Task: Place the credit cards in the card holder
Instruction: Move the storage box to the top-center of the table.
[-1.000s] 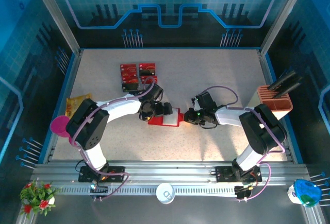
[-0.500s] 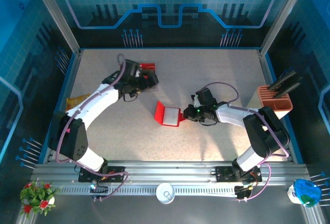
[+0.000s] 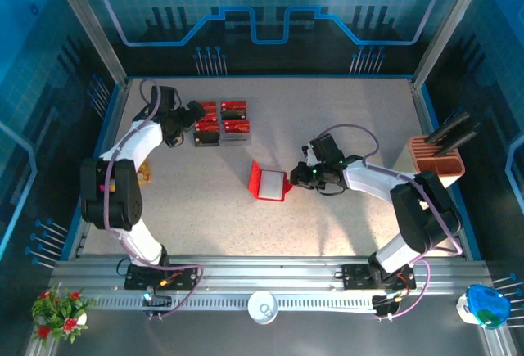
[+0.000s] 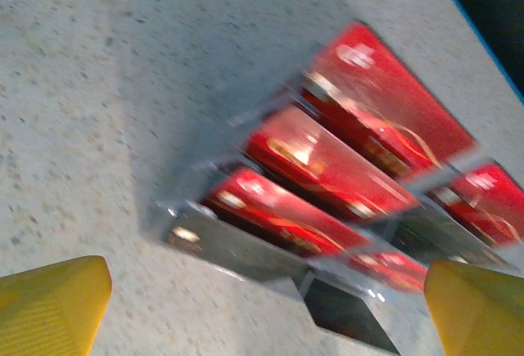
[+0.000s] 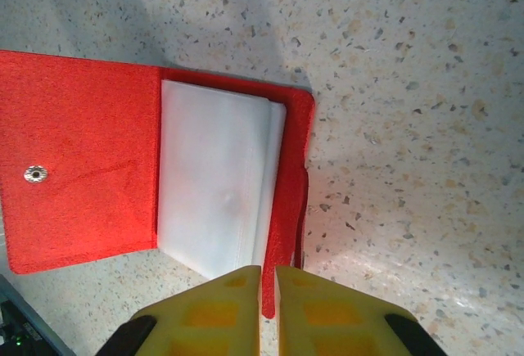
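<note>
A pale speckled table (image 3: 344, 119) lies in front of me, walled in blue. At its right edge stands a salmon-pink compartment box (image 3: 436, 155) with black items sticking up from it. Near the table's middle lies the card holder (image 3: 268, 182), a red wallet opened flat, its clear pockets (image 5: 213, 180) facing up and a metal snap on the open flap. Toward the far left, well apart from the holder, the credit cards (image 3: 221, 121) lie close together in a cluster, red with black bands; my left wrist view of them is blurred. My left gripper (image 3: 187, 116) sits just beside the cards on their left, jaws spread wide and holding nothing. My right gripper (image 5: 268, 290) is pinched closed on the card holder's right edge.
</note>
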